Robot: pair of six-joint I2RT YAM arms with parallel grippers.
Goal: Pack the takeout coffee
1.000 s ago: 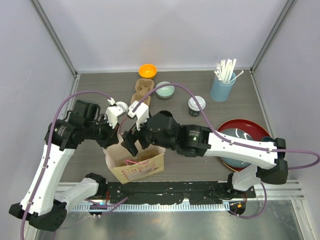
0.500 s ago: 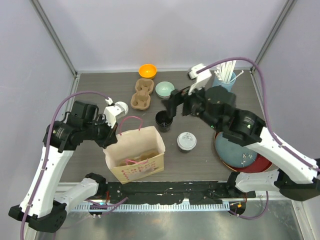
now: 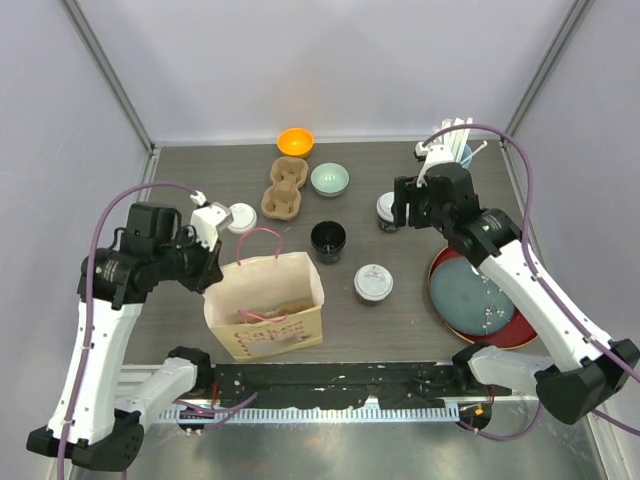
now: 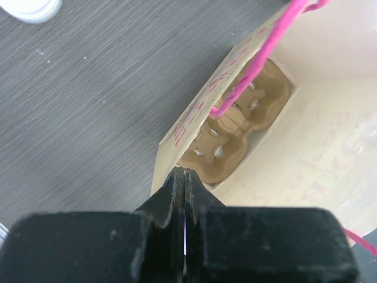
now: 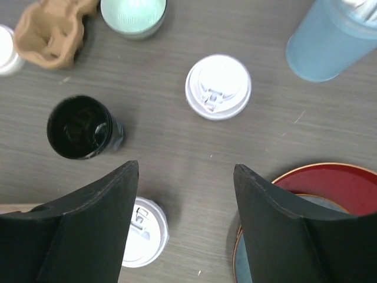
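Pinching the rim of the paper bag (image 3: pixel 265 335), the left gripper (image 4: pixel 181 171) is squeezing its two fingers together on the paper, so the bag is standing open. A brown cup holder (image 4: pixel 235 135) is lying at the bottom of the bag.

The right gripper (image 5: pixel 185 168) is hanging over the table with its fingers wide apart and nothing between them. A coffee cup (image 5: pixel 218 87) with a white lid is sitting just ahead of those fingers, near the blue tumbler (image 5: pixel 330 41). Another lidded cup (image 3: pixel 373 283) is standing closer to the bag, and a black cup (image 3: pixel 328 240) with no lid is waiting near it.

I think the right gripper is getting ready to grab the coffee cup. To do it well, it should be going straight down, one finger on each side, squeezing gently below the lid so nothing is tipping or spilling.
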